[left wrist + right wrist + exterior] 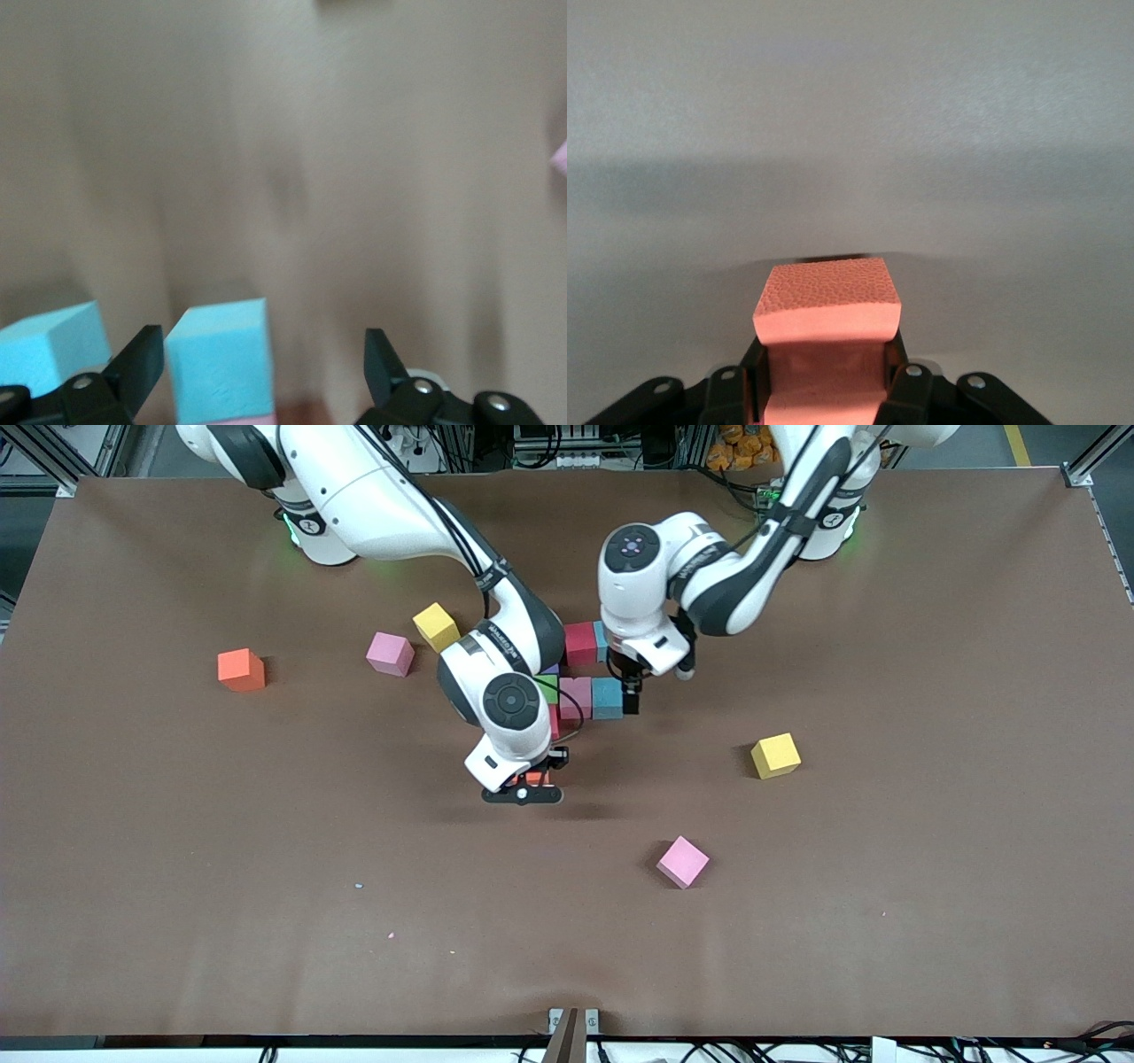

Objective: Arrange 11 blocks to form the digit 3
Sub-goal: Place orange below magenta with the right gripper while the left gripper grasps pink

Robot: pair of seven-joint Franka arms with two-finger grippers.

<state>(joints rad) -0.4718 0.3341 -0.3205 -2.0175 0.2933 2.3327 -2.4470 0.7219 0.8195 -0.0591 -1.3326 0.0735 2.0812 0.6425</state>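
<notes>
pink block (682, 861) nearest; "franka" unclear

Left pincer (631, 701) gapes; right pincer (524, 786) clamped.

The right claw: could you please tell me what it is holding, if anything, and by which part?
The right claw pinches an orange block by two opposite side faces. The left claw is open, holding nothing.

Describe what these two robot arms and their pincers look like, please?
Both arms are glossy white with dark grey joint bands, round dark caps and black cables clipped along them. Green lights glow at their bases. The left pincer and right pincer have black fingers with small silver screws.
</notes>
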